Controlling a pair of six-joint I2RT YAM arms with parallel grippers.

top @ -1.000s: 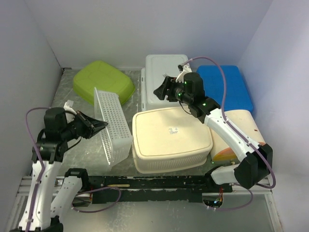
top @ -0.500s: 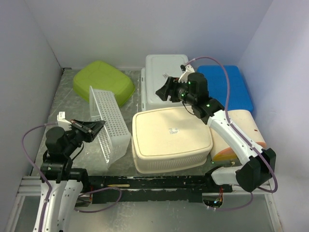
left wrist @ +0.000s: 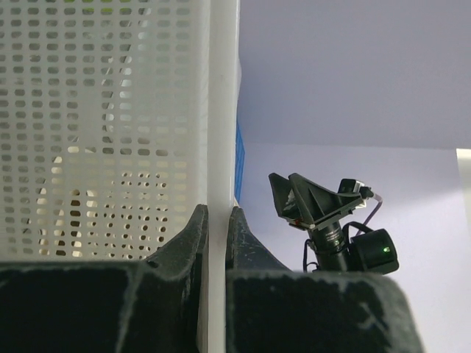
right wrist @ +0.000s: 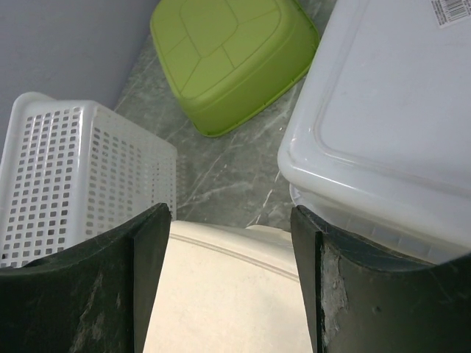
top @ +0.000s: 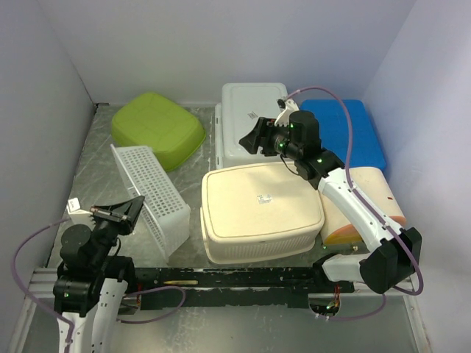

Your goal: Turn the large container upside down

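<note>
The large container point(top: 259, 220) sits mid-table with its base facing up, a small sticker point(top: 265, 197) showing on that base. Its perforated walls rest on the table point(top: 99, 158).

The right gripper point(top: 250, 138) hangs over the container's far edge with its jaws spread wide, holding nothing. In the right wrist view the cream base point(right wrist: 235, 301) lies below and between the two dark fingers point(right wrist: 151, 272).

The left gripper point(top: 135, 204) is clamped on the rim of the white mesh basket point(top: 151, 193), which stands tilted just left of the large container. The left wrist view shows the fingers point(left wrist: 184, 239) pinching the basket's edge point(left wrist: 221, 110).

A green tub point(top: 158, 129) lies upside down at the far left. A white tub point(top: 254, 110) and a blue tub point(top: 346, 136) lie behind the large container.
</note>
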